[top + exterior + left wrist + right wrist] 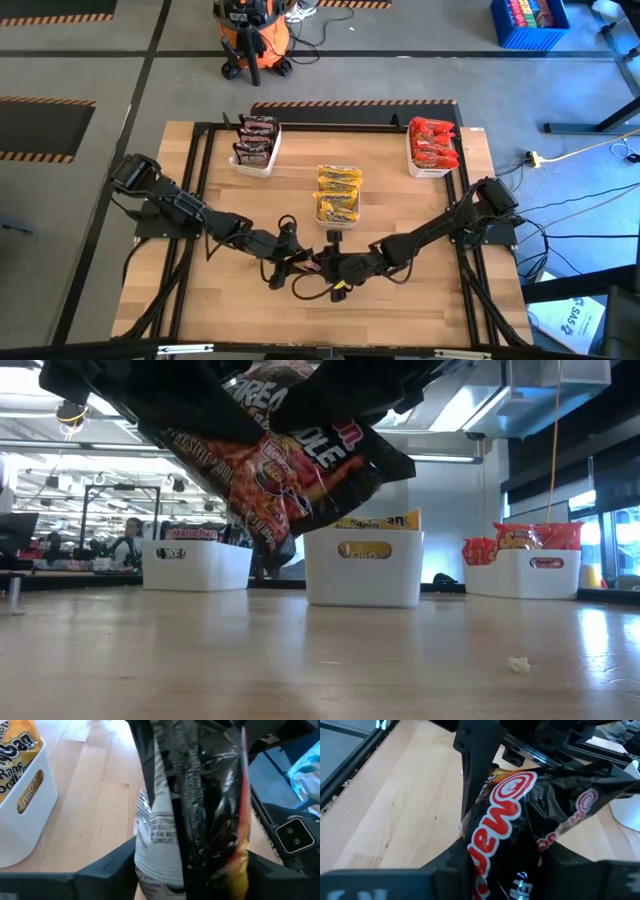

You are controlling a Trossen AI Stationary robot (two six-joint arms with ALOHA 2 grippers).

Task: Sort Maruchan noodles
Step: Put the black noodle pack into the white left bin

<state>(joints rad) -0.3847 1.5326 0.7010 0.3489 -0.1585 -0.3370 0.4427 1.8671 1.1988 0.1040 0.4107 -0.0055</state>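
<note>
**Black Noodle Packet Held Between Both Hands**

Hanging above the near middle of the table (400,290), the black noodle packet (290,455) is sitting between both hands. Right hand (335,268) is pinching the packet. Left hand (292,250) is straddling it with fingers spread; contact cannot be confirmed. Beyond, three white bins are holding dark packets (255,140), yellow packets (338,192) and red packets (433,143).

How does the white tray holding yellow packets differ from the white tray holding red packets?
The white tray of yellow packets sits mid-table, nearest the two arms; the white tray of red packets sits at the far right corner. The yellow crinkly packets lie in a row, while the red crinkly packets look heaped. Both trays are white and rectangular.
</note>
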